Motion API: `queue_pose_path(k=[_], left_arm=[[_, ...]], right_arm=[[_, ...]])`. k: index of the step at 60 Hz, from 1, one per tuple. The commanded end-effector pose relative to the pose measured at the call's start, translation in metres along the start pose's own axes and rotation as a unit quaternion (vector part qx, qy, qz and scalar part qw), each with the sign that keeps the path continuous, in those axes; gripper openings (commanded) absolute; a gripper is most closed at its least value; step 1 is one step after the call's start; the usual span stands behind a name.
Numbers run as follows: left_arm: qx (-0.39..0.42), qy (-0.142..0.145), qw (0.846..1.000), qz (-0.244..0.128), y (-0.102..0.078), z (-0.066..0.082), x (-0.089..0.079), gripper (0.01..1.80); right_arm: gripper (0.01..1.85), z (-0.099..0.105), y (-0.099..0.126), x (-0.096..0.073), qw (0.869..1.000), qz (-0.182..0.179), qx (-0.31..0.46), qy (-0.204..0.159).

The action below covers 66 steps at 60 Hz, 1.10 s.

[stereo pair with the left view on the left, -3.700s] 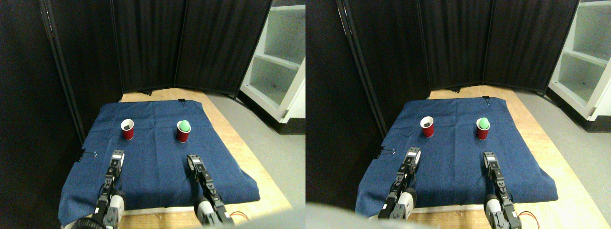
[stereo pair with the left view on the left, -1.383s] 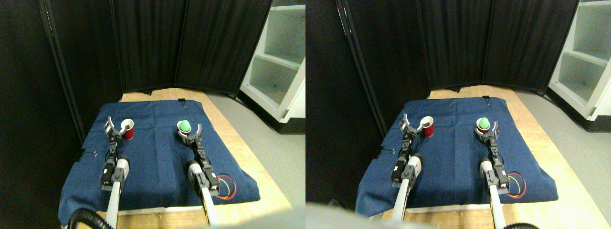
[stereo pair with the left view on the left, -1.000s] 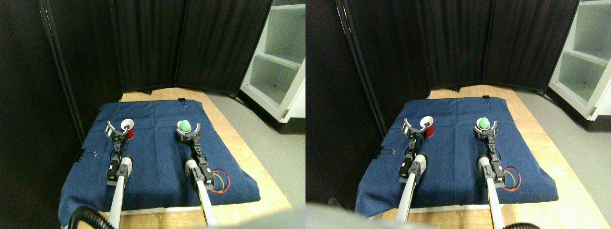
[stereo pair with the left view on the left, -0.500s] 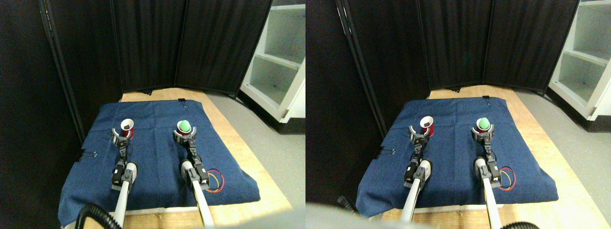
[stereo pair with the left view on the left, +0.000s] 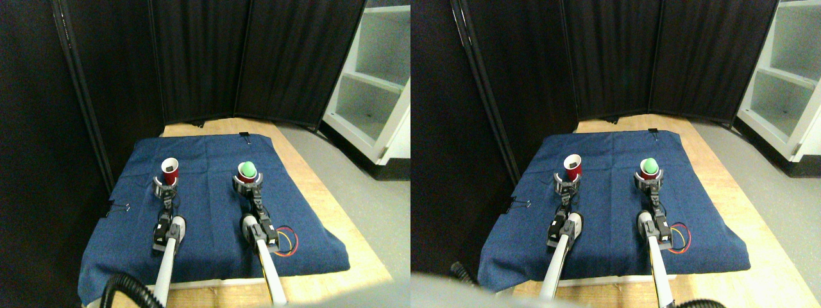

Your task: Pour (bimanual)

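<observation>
Two red cups stand upright on the blue cloth (stereo pair with the left view on the left: 211, 218), which covers a wooden board (stereo pair with the left view on the left: 321, 199). The left cup (stereo pair with the left view on the left: 169, 171) is open-topped, with only a small dark mark visible inside; the right cup (stereo pair with the left view on the left: 247, 174) carries a green ball (stereo pair with the left view on the left: 247, 169) seated in its mouth and standing proud of the rim. The cups are well apart, side by side at about the same depth on the cloth. The left gripper (stereo pair with the left view on the left: 165, 186) sits at the lower wall of the left cup, its curved fingers around the near side of the base. The right gripper (stereo pair with the left view on the left: 247, 186) sits likewise at the lower part of the right cup. At this scale it cannot be told whether either pair of fingers is pressed onto its cup wall or merely stands around it with a gap. Judgement: these appear to be thin disposable cups, light, smooth-sided and easily crushed, so clamping force should be modest, and the hold is best placed on the lower to middle wall, where the taper is stiffer than at the rim. The ball looks light and free to roll; it will likely leave the cup at a small tilt, so the right cup should be raised level and tipped only once its lip is over the mouth of the left cup. The soft cloth may let a cup rock if nudged. A black clip (stereo pair with the left view on the left: 118, 206) holds the cloth at its left edge, clear of the work.
</observation>
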Motion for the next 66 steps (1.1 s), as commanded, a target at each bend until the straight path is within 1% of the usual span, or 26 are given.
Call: queue_pose_path(k=[1, 5, 8, 11, 15, 19, 33, 36, 41, 46, 56, 58, 66], left_arm=[[-0.014, -0.005, 1.0, -0.011, -0.009, -0.004, -0.004, 0.79], [-0.013, -0.003, 1.0, -0.01, -0.009, -0.005, -0.004, 0.81], [-0.007, 0.003, 1.0, -0.008, -0.009, -0.006, -0.002, 0.84], [-0.001, 0.007, 1.0, -0.01, -0.009, -0.006, 0.0, 0.82], [0.001, 0.002, 1.0, -0.009, -0.011, -0.008, 0.004, 0.77], [0.0, 0.004, 1.0, -0.007, -0.011, -0.008, 0.007, 0.77], [0.0, 0.006, 1.0, -0.001, -0.006, -0.011, 0.022, 0.8], [-0.003, 0.006, 1.0, 0.002, -0.005, -0.011, 0.024, 0.82], [-0.003, 0.006, 1.0, 0.002, -0.003, -0.013, 0.026, 0.8], [-0.005, 0.006, 1.0, 0.004, -0.002, -0.015, 0.025, 0.82], [0.004, 0.011, 1.0, 0.001, -0.002, -0.017, 0.023, 0.91], [0.007, 0.012, 1.0, -0.001, -0.001, -0.016, 0.024, 0.95], [0.002, 0.01, 1.0, -0.005, 0.0, -0.016, 0.029, 1.01]], right_arm=[[0.83, -0.001, 0.012, -0.002, 1.0, 0.025, -0.003, 0.006], [0.83, -0.001, 0.012, -0.002, 1.0, 0.024, -0.007, 0.005], [0.84, -0.001, 0.011, -0.001, 1.0, 0.025, -0.009, 0.005], [0.85, -0.001, 0.011, 0.0, 1.0, 0.026, -0.007, 0.008], [0.87, -0.001, 0.011, 0.002, 0.999, 0.028, -0.008, 0.014], [0.87, -0.001, 0.01, 0.003, 0.999, 0.027, -0.004, 0.018], [0.88, -0.002, 0.008, 0.005, 1.0, 0.02, -0.002, 0.008], [0.88, 0.0, 0.007, 0.005, 1.0, 0.025, -0.005, 0.011], [0.89, 0.001, 0.006, 0.007, 1.0, 0.028, -0.002, 0.005], [0.88, 0.002, 0.005, 0.007, 1.0, 0.028, 0.003, 0.007], [0.93, 0.003, 0.004, 0.007, 1.0, 0.02, 0.005, 0.01], [0.94, 0.003, 0.002, 0.007, 1.0, 0.018, 0.0, 0.007], [0.97, 0.005, -0.001, 0.008, 1.0, 0.015, 0.004, 0.005]])
